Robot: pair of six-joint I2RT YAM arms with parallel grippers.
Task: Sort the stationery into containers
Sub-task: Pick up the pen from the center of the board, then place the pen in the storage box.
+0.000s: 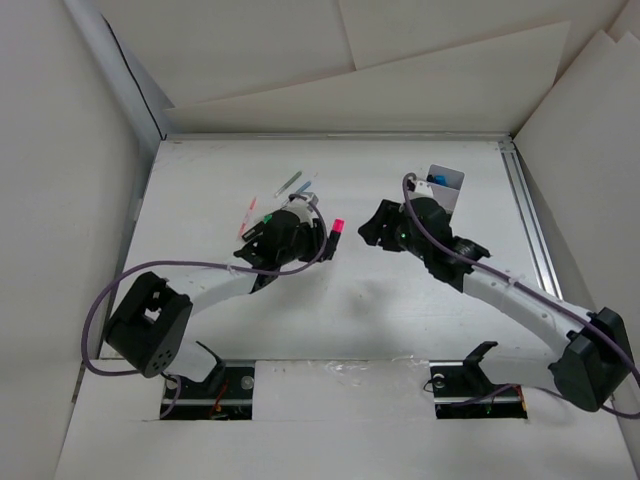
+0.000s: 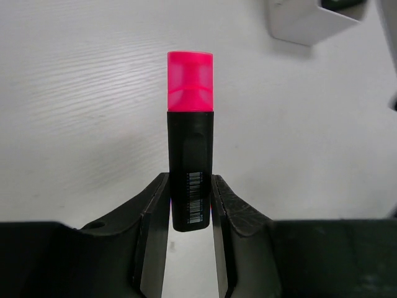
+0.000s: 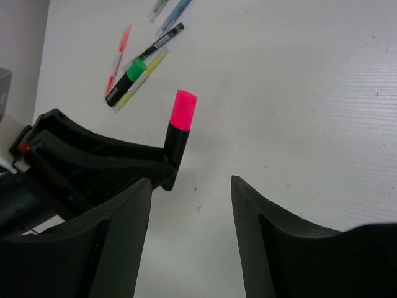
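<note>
My left gripper (image 2: 190,205) is shut on the black body of a pink-capped highlighter (image 2: 190,155), cap pointing away from the wrist. In the top view the left gripper (image 1: 327,241) holds that highlighter (image 1: 337,226) at mid-table. My right gripper (image 1: 369,232) is open and empty, just right of it, facing it. In the right wrist view the right gripper (image 3: 190,181) is spread wide, the pink highlighter (image 3: 180,121) up-left of it. The pale box (image 1: 446,186) stands behind the right arm, something blue inside. A green-capped highlighter (image 3: 128,76) and several pens (image 3: 162,40) lie beyond.
The loose pens (image 1: 291,184) and a red pen (image 1: 248,213) lie at the back left, behind the left gripper. A corner of the box (image 2: 307,25) shows at the top right of the left wrist view. White walls enclose the table; a metal rail (image 1: 530,225) runs along its right edge.
</note>
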